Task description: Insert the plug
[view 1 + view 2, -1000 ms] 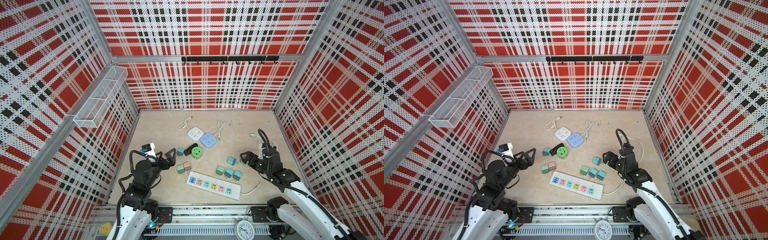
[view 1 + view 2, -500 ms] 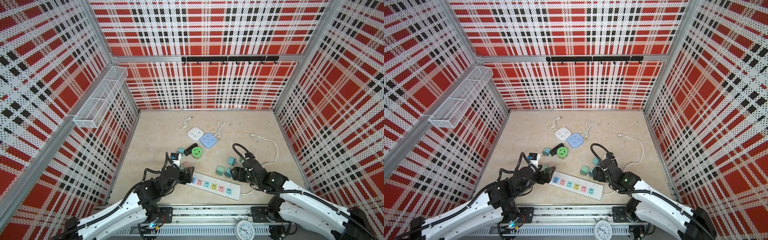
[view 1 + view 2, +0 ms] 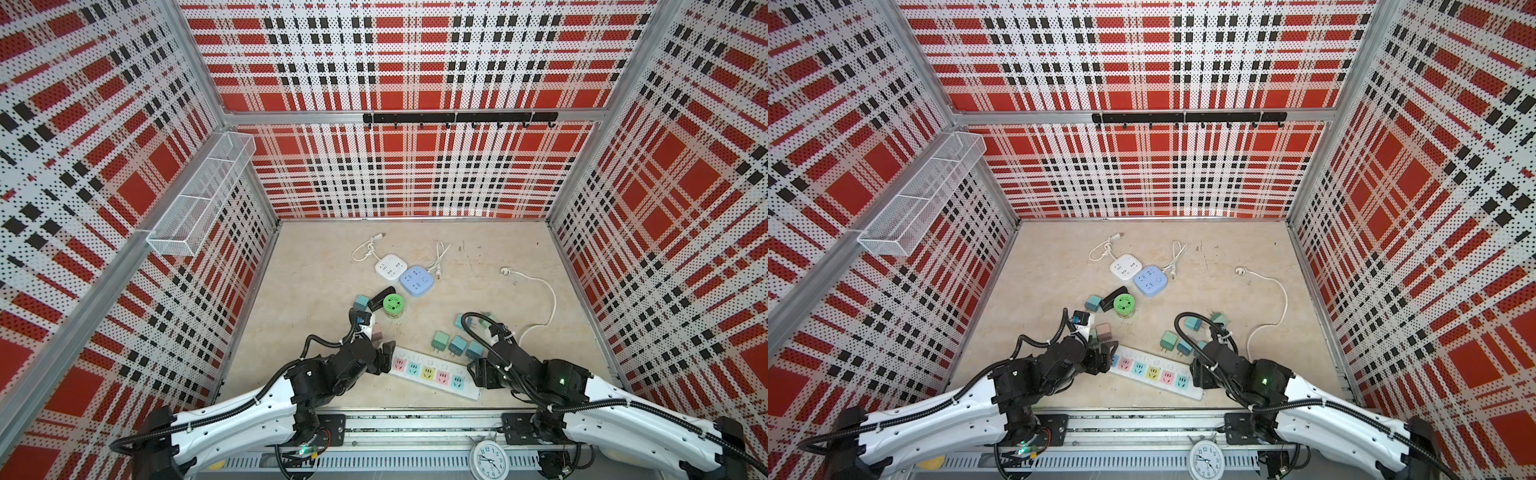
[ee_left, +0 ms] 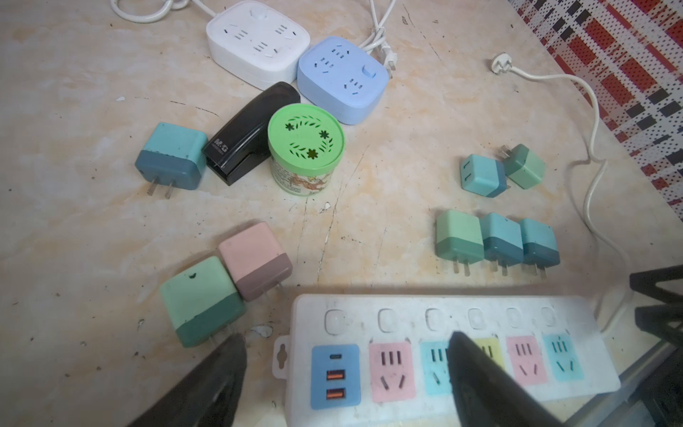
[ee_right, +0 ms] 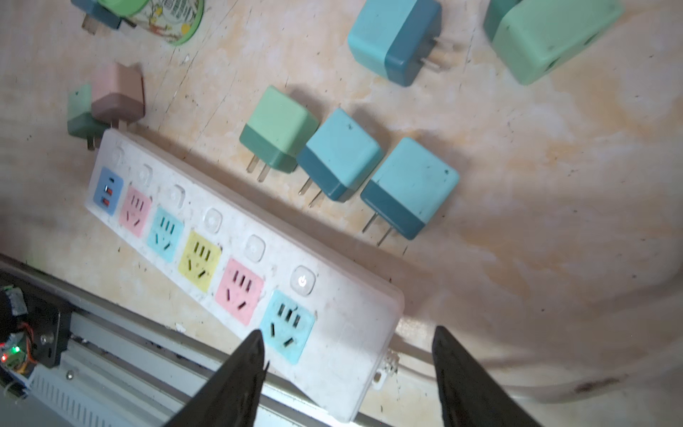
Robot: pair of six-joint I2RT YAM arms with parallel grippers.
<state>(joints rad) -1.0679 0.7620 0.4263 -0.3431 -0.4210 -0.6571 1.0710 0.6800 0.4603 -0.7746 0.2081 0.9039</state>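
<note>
left gripper (image 4: 346, 336): is hanging low over the USB end of the power strip (image 4: 443, 307), jaws standing wide apart and gripping nothing. One finger (image 4: 221, 377) is sitting off the strip's end, and the other is covering the first teal socket.
right gripper (image 5: 347, 331): is hanging over the strip's cord end, jaws apart and empty. One finger (image 5: 240, 369) is lying by the last teal socket, and the other is out past the end of the strip.
arms, against a second ago: both were standing drawn back at the sides of the table (image 4: 74, 111). In both top views they are now stretching in low from the front, one at each end of the strip.
power strip, against a second ago: is lying flat near the front edge, every socket empty, in the same place.
row of three plugs (image 4: 458, 233): is lying just beside the strip's far long side with prongs pointing at it. None is inserted or moved.
pink plug (image 4: 255, 258) and green plug (image 4: 201, 299): are touching each other at the strip's USB corner, unmoved.
white cord (image 3: 548, 299): is now showing along its whole curve. A second ago the right arm was hiding part of it.
farther back: a teal plug (image 4: 172, 157), a black stapler (image 4: 251, 129), a green-lidded tub (image 4: 306, 148), a white socket cube (image 4: 258, 37) and a blue socket cube (image 4: 342, 79) are sitting where they were.
</note>
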